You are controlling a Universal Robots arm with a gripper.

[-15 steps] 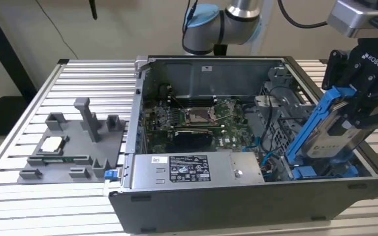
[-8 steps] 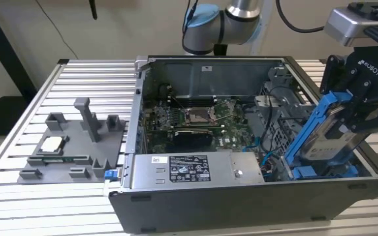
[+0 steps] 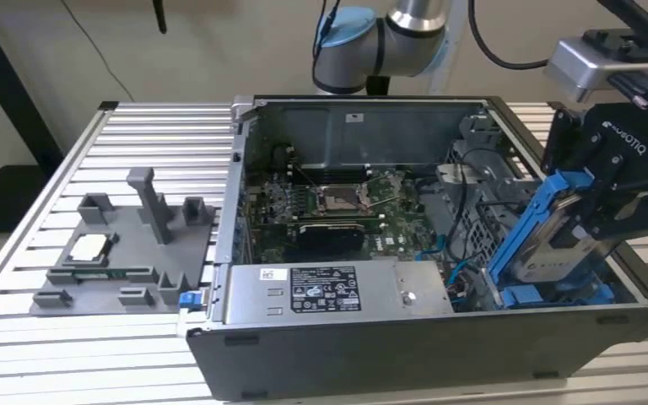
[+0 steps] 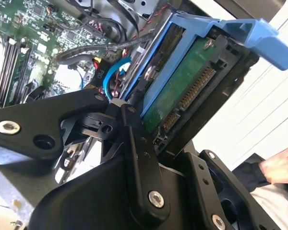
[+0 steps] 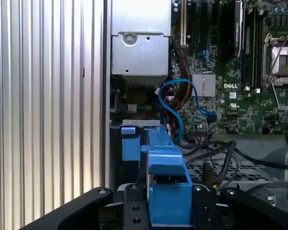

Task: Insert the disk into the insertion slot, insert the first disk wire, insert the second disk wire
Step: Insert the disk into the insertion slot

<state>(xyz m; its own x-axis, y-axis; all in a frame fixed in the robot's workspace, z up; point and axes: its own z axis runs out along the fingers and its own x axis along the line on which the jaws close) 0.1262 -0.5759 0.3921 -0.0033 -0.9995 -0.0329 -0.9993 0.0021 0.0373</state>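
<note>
My gripper [image 3: 607, 221] is shut on the disk [image 3: 552, 257], a silver-grey drive in a bright blue carrier. It holds the disk steeply tilted over the exterior view's right end of the open computer case. The disk's lower end dips toward the grey drive cage with the insertion slot [image 3: 491, 246]. In the second wrist view the disk's green underside and connector [image 4: 182, 93] sit between my black fingers [image 4: 137, 143]. The blue carrier [image 5: 168, 189] also shows in the first wrist view, above the cage. A blue wire [image 5: 175, 110] loops loose beside the cage.
A labelled grey power-supply box [image 3: 336, 291] fills the case's near side, with the green motherboard [image 3: 336, 211] behind it. A grey fixture [image 3: 121, 253] stands on the slatted table [image 3: 31, 228] at the exterior view's left. A person's hand [image 4: 278, 165] rests beyond the case.
</note>
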